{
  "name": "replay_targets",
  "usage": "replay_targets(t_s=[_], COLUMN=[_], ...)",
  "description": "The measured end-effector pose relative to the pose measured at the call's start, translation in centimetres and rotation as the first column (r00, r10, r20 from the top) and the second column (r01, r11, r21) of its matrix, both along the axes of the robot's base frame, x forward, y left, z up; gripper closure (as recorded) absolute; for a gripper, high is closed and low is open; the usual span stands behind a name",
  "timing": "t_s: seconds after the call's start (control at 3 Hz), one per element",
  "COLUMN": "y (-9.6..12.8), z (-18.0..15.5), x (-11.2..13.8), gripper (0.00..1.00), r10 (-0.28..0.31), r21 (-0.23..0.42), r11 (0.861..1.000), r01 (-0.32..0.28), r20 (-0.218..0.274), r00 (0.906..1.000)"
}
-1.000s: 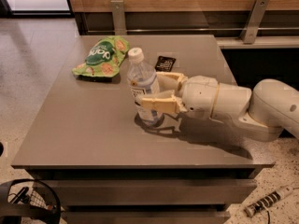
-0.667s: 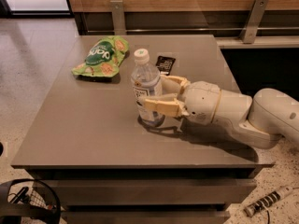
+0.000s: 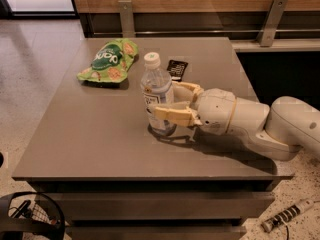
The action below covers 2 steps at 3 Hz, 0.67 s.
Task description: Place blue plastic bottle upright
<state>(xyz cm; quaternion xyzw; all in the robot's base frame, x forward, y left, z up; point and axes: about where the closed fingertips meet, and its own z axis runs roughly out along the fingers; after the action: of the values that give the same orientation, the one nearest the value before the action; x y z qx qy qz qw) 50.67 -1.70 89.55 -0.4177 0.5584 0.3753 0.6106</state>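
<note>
The blue plastic bottle point(image 3: 157, 91), clear with a white cap and a pale label, stands upright near the middle of the grey table point(image 3: 95, 139), its base on or just above the top. My gripper point(image 3: 164, 100) reaches in from the right and is opening around the bottle's lower half. One tan finger point(image 3: 172, 115) crosses in front of the bottle and the other sits behind it.
A green snack bag point(image 3: 109, 60) lies at the table's back left. A small dark packet point(image 3: 177, 69) lies just behind the bottle. A wall rail with metal brackets runs behind the table. A black wire object point(image 3: 25, 216) and a cable piece point(image 3: 285, 216) are on the floor.
The bottle and my gripper have shifted slightly to the right together. The bottle stays upright between the fingers.
</note>
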Motion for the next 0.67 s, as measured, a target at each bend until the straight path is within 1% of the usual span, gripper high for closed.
replay_targets(t_s=[0.67], y=[0.42], z=[0.15], x=[-0.1], gripper=[0.41], r10=[0.008], r21=[-0.001], r11=[1.0], r01=[-0.008], r20=[0.002], r00=[1.0])
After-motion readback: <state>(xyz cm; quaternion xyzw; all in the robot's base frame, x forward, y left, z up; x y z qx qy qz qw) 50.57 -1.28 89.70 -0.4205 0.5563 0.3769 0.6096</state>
